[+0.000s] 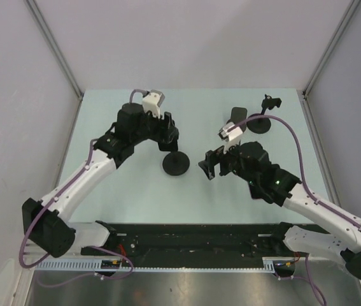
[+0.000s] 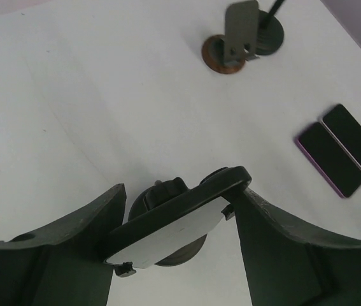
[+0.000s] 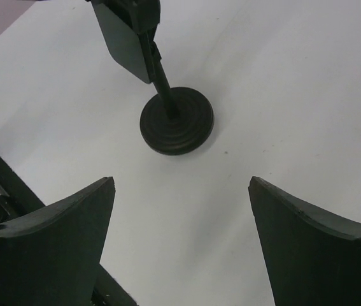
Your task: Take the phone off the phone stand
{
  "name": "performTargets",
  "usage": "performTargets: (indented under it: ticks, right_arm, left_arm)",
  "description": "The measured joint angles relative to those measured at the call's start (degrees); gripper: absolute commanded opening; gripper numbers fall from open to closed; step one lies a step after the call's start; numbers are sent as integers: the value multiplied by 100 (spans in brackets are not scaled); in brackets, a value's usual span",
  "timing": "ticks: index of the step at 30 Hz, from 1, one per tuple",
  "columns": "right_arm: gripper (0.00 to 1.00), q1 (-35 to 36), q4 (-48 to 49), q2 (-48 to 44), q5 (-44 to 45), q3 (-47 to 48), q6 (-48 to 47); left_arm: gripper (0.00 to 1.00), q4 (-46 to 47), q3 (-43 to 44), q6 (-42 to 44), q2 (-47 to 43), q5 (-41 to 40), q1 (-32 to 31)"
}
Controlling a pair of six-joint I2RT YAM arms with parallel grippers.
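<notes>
Left fingers are being closed around the cradle atop the phone stand; right fingers are being held wide apart and empty, nearby.

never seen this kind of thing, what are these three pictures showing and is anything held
Two robot arms are bolted at the near edge of a table. One picture looks down from above; the other two come from wrist cameras, so the dark shapes at the bottom are each arm's own fingers. The left tool straddles the flat cradle of a phone stand; whether it grips, or a phone sits there, I cannot tell. The right tool is open and empty. A second stand is farther back; a purple phone and a black phone lie flat on the table.
</notes>
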Motion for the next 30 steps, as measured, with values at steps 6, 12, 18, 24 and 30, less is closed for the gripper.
performTargets:
  ticks: [6,12,18,24,30]
  right_arm:
    - [86,828,636,181,570,-448,170]
    - [85,1377,1307,490,1005,-699,271]
    - [85,1541,1637,706,1252,-828,319]
    - [89,1547,1676,605,1340,-835,297]
    - [100,1438,1504,214,1062,-778,136]
  left_arm:
    - [0,96,-662,-140,-774,-26,-586]
    - [0,393,-1082,-286,-1510,-90,-855]
    - [27,435,-1384,-374,-1727,-140,-922]
    - [72,431,-1434,-437,-1915,-236,-929]
    - [95,428,-1539,-334,-2562,-369,-931]
